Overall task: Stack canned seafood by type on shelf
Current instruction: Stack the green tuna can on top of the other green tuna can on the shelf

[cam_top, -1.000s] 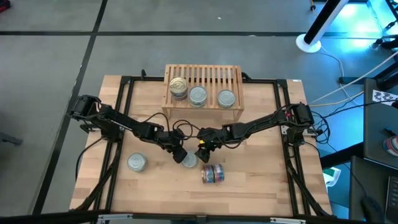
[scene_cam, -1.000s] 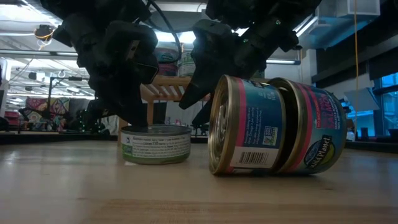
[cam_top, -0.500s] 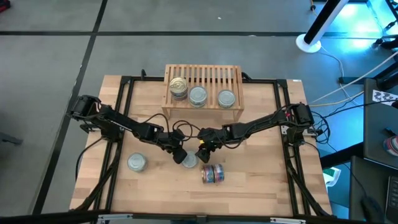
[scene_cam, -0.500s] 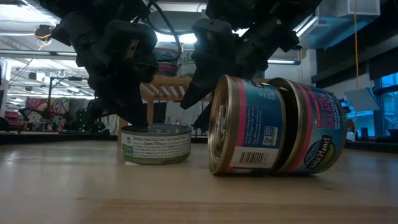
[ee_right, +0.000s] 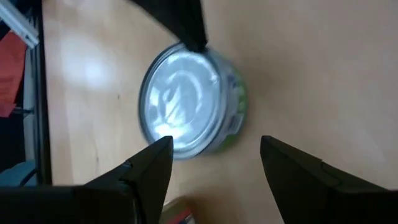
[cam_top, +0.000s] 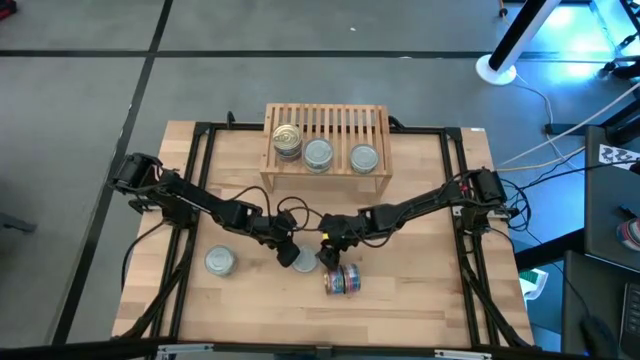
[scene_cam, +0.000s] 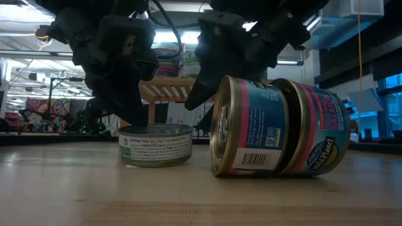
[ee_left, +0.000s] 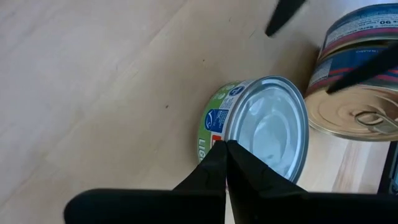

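A low tin with a green label and silver lid (cam_top: 304,261) stands flat on the table's middle. My left gripper (cam_top: 288,254) is shut at its left rim. My right gripper (cam_top: 327,258) hangs open just right of it, with its fingers (ee_right: 149,168) short of the tin (ee_right: 183,102) and touching nothing. Two blue-red tins (cam_top: 343,280) lie on their sides, end to end, right of the green tin and nearer the front. A grey tin (cam_top: 220,262) stands at the near left. The light-wood shelf (cam_top: 350,125) at the far middle carries stacked tins (cam_top: 318,155). My left gripper sets its shut fingertips (ee_left: 221,149) against the green tin's top rim (ee_left: 231,138) on the side toward the table's left. It comes slanting down from the left. The tin stands upright with its base on the table.
The black frame rails (cam_top: 195,200) run along both table sides. Cables (cam_top: 290,210) loop between the arms, in front of the shelf. The two lying tins (scene_cam: 279,125) are close beside the green tin (scene_cam: 156,145). Bare wood shows along the near edge.
My right gripper has shifted a little toward the table's near edge, staying open. The green tin has shifted slightly toward the near edge; the other tins rest where they were.
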Controlling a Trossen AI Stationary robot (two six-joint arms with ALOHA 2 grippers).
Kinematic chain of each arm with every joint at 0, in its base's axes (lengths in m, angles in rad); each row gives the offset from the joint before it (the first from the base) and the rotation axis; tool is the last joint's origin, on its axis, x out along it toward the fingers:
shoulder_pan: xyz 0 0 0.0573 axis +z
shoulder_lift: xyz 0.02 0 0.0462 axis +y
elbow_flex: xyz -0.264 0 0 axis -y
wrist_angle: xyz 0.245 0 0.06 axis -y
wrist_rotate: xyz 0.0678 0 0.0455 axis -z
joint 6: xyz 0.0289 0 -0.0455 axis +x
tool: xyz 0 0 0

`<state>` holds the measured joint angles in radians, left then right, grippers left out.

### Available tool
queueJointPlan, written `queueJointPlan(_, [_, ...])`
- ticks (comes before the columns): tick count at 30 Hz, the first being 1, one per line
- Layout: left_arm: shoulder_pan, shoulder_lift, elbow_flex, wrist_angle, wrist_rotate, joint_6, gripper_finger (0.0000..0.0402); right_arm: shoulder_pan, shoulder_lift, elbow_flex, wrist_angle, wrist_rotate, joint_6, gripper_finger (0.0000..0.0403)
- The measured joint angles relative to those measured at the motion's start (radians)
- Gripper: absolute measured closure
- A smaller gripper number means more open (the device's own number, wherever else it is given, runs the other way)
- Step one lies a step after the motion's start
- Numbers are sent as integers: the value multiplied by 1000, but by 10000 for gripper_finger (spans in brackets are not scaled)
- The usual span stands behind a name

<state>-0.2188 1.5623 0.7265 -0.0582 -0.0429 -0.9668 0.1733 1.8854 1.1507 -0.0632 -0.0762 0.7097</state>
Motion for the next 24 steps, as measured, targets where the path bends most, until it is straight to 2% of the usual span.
queueJointPlan(18, [-3,0,1,0,-8,-2,401,-19,47,0,69,-24,-37,159])
queueJointPlan(24, [-4,0,1,14,-16,6,401,-49,94,1,131,-133,-36,159])
